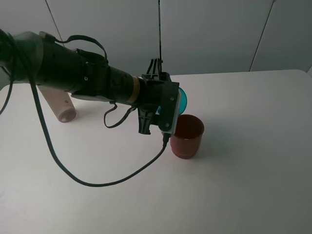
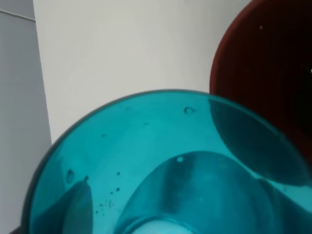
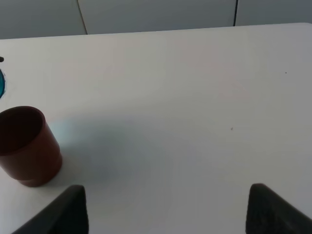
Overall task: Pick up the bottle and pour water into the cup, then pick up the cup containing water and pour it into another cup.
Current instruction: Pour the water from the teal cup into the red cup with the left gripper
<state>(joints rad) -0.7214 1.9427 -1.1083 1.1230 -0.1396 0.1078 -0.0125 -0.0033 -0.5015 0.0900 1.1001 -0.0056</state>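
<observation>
From high up: reaches level from the left edge of the counter [image 1: 253, 185] toward its middle, left gripper [image 1: 168, 105] clamped on the cup [image 1: 183, 100], translucent teal, tipped over another cup [image 1: 186, 136], opaque dark red; hides part of the bottle [image 1: 61, 106], slim, by the left edge. At the left wrist: looks into glossy, droplet-flecked teal plastic. At the right wrist: spreads the right gripper [image 3: 165, 214] wide.

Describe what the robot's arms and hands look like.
The left arm is a thick matte-black cylinder with a brass-coloured ring before the boxy black left hand, which carries a pale grey plate. A thin black cable loops from it. Of the right hand, only two dark, rounded fingers show.
</observation>
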